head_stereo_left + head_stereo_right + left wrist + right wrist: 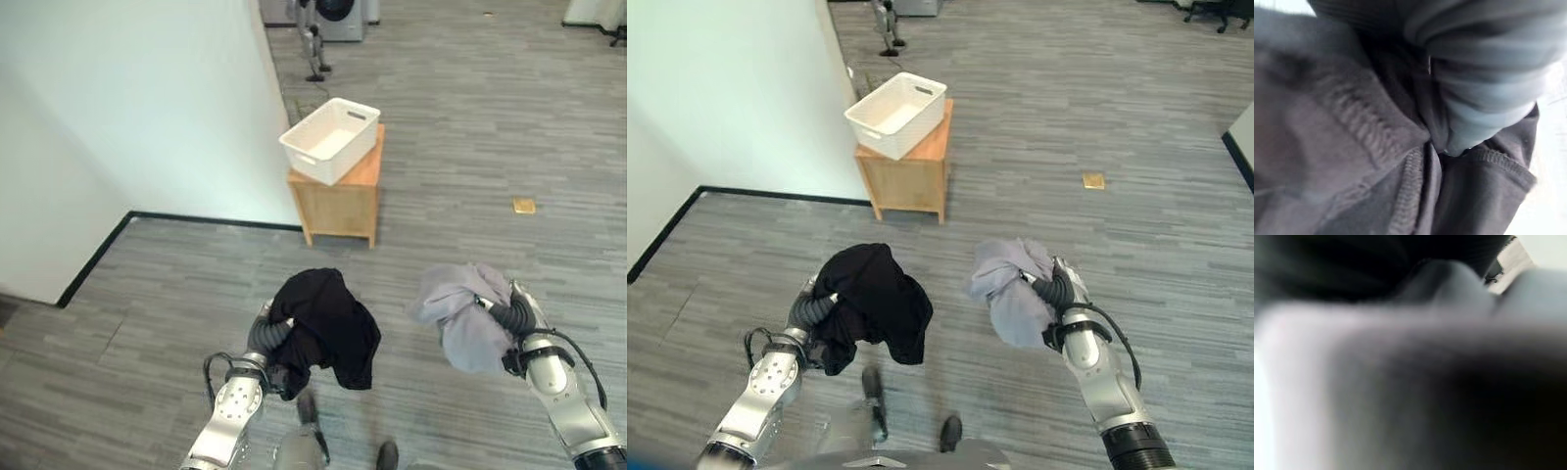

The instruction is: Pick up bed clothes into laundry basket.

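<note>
A black garment [323, 323] hangs bunched from my left hand [265, 335], held above the floor at the lower middle. In the left wrist view a silver finger [1484, 98] curls against the dark ribbed cloth [1352, 147]. A pale grey garment [465, 318] is draped over my right hand [516, 315] at the lower right, and the cloth covers the front of that hand. The white laundry basket [313, 162] stands ahead on a small wooden table [338, 206], well beyond both hands, and looks empty.
A white wall [127, 117] with a black baseboard runs along the left as far as the table. A small yellow object [524, 206] lies on the grey floor to the right. A grey machine [338, 15] stands far back.
</note>
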Tool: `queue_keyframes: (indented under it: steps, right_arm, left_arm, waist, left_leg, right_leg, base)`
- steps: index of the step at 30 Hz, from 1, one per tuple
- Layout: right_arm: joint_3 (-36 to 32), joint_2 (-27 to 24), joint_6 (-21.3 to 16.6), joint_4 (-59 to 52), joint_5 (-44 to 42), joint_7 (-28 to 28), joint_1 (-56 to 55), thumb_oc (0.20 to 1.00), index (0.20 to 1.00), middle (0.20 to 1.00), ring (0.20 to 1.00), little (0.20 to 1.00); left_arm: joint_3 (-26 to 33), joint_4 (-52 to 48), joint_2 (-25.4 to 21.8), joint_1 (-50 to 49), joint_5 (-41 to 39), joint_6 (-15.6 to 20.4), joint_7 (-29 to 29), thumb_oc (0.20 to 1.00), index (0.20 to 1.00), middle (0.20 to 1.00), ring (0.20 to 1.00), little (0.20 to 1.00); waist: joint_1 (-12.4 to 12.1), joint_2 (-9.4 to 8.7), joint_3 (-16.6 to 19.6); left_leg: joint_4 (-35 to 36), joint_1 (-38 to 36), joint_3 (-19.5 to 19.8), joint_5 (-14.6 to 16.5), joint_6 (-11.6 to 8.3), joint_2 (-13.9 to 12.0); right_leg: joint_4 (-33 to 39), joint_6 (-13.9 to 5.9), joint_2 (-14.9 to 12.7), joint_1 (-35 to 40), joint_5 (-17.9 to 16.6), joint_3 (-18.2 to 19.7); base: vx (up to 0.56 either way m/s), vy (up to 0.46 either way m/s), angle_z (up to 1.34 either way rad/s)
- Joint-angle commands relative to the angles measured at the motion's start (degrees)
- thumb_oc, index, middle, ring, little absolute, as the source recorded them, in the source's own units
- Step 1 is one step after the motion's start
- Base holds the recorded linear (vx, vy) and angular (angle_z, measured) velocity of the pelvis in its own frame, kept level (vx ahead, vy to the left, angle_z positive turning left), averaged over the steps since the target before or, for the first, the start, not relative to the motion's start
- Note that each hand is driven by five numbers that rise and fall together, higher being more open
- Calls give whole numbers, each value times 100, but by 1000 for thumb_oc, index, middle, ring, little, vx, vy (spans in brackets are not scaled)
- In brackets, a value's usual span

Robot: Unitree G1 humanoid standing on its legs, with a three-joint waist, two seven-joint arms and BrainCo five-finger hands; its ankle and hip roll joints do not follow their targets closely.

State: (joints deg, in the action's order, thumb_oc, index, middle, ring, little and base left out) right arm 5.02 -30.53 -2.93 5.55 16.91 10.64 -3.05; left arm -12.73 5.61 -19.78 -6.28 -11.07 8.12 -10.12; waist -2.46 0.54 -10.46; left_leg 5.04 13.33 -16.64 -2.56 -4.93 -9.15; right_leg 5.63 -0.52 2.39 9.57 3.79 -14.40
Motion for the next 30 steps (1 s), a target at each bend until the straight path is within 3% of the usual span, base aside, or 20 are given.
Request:
queue_keyframes:
  steps: [1,2,4,6,9,11,12,13,14,17,19,21,22,23,24,25,26,28,30]
  right_arm:
    - [-380,-351,-301,-472,-125,64,124,200,200,200,200,200]
    - [-392,-309,-292,-509,-91,40,80,200,200,200,200,200]
    - [-409,-231,-250,-478,10,80,15,200,200,200,200,200]
    - [-471,-86,-231,-512,61,109,-111,200,200,200,200,200]
    - [-462,-47,-223,-651,168,131,6,200,200,200,200,200]
    - [-495,-9,-227,-796,161,142,87,200,200,200,200,200]
    - [-547,-30,-270,-907,83,234,177,200,200,200,200,200]
    - [-548,-34,-269,-907,82,233,184,200,200,200,200,200]
    - [-591,-46,-293,-986,23,264,217,200,200,200,200,200]
    - [-592,-46,-344,-1214,-46,270,403,200,200,200,200,200]
    - [-601,-60,-355,-1326,-54,256,414,200,200,200,200,200]
    - [-566,-151,-345,-1389,49,296,500,200,200,200,200,200]
    - [-463,-206,-331,-1521,196,191,668,200,200,200,200,200]
    - [-459,-204,-329,-1523,197,190,675,200,200,200,200,200]
    - [-374,-184,-356,-1602,240,189,809,200,200,200,200,200]
    - [-364,-274,-427,-1710,270,296,1008,200,200,200,200,200]
    - [-366,-274,-427,-1708,269,297,1018,200,200,200,200,200]
    - [-292,-466,-426,-1684,341,432,1400,200,200,200,200,200]
    - [-133,-634,-334,-1540,349,422,1728,200,200,200,200,200]
  left_arm:
    - [254,-540,-54,25,-87,292,24,200,200,200,200,200]
    - [258,-583,-79,-35,-98,294,67,200,200,200,200,200]
    - [266,-592,-116,-138,-132,266,76,200,200,200,200,200]
    - [212,-570,-203,-139,-205,222,97,200,200,200,200,200]
    - [195,-656,-382,-163,-169,185,118,200,200,200,200,200]
    - [174,-662,-468,-106,-130,182,97,200,200,200,200,200]
    - [98,-608,-447,30,-113,181,20,200,200,200,200,200]
    - [100,-603,-443,39,-112,182,19,200,200,200,200,200]
    - [103,-585,-444,78,-104,189,15,200,200,200,200,200]
    - [219,-632,-412,29,-144,197,47,200,200,200,200,200]
    - [308,-635,-347,-60,-172,204,65,200,200,200,200,200]
    - [384,-590,-298,-120,-90,175,41,200,200,200,200,200]
    - [426,-628,-238,-225,-106,217,157,200,200,200,200,200]
    - [433,-632,-238,-225,-105,215,159,200,200,200,200,200]
    - [429,-623,-124,-238,-124,231,164,200,200,200,200,200]
    - [413,-672,-32,-205,-225,282,143,200,200,200,200,200]
    - [416,-671,-33,-195,-225,282,143,200,200,200,200,200]
    - [328,-678,29,-142,-337,324,161,200,200,200,200,200]
    - [293,-704,-11,-101,-437,345,150,200,200,200,200,200]
  waist:
    - [-384,-44,192]
    - [-403,4,241]
    - [-496,-72,349]
    - [-486,-237,358]
    - [-366,-330,258]
    - [-210,-253,155]
    - [18,-222,-10]
    - [24,-205,-7]
    - [99,-217,-47]
    - [120,-227,0]
    - [149,-216,54]
    - [121,-226,54]
    - [-7,-252,84]
    - [-3,-267,74]
    - [-71,-271,92]
    - [-225,-296,-36]
    - [-205,-309,-33]
    - [-404,-380,-215]
    - [-493,-404,-224]
  left_leg:
    - [-13,33,40,-837,-346,-284]
    - [-4,9,-42,-1035,-275,-311]
    - [-4,-114,-55,-1136,-224,-221]
    - [-4,-305,-198,-965,-82,-57]
    - [-4,-706,-203,-580,181,180]
    - [-4,-907,-67,-396,246,146]
    - [-4,-1061,155,-306,254,233]
    - [-4,-1043,165,-322,247,210]
    - [-4,-1144,269,-253,234,286]
    - [-4,-1364,301,11,172,307]
    - [-4,-1602,404,209,117,310]
    - [-4,-1866,467,443,82,292]
    - [-203,-2250,456,659,78,333]
    - [-210,-2240,455,640,78,345]
    - [-708,-2195,391,678,41,293]
    - [-2287,-1659,555,438,-86,133]
    - [-2337,-1596,577,430,-82,140]
    - [-3641,-840,734,215,-182,97]
    - [-3436,-437,480,317,-126,10]
  right_leg:
    - [-63,-828,-873,621,255,-81]
    - [-63,-834,-867,653,219,-26]
    - [-246,-896,-999,735,162,48]
    - [-979,-1036,-1209,594,-143,64]
    - [-2550,-1279,-1502,-190,-1060,335]
    - [-3075,-1169,-1311,-867,-1036,581]
    - [-2883,-935,-743,-1352,-437,820]
    - [-2864,-920,-721,-1359,-459,806]
    - [-2575,-901,-536,-1442,-218,846]
    - [-1344,-789,-674,-1433,-278,523]
    - [-780,-858,-753,-1672,-627,398]
    - [-446,-946,-922,-1937,-890,227]
    - [-305,-887,-991,-1617,-939,51]
    - [-294,-880,-1003,-1619,-961,55]
    - [-240,-817,-992,-1448,-947,-11]
    - [-219,-609,-951,-1072,-894,-62]
    - [-213,-601,-964,-1096,-914,-79]
    - [-99,-420,-970,-712,-768,-236]
    - [-63,-449,-991,-541,-643,-272]
  base:
    - [539,160,-16]
    - [719,222,-19]
    - [457,177,-16]
    - [412,170,-36]
    - [382,199,7]
    - [384,110,48]
    - [289,39,87]
    - [337,14,75]
    - [204,-32,90]
    - [365,-70,112]
    - [418,-125,37]
    - [503,-183,26]
    - [417,-141,39]
    - [397,-134,31]
    - [284,-222,6]
    - [280,-221,-2]
    - [243,-256,4]
    - [145,-170,15]
    - [234,-24,-4]
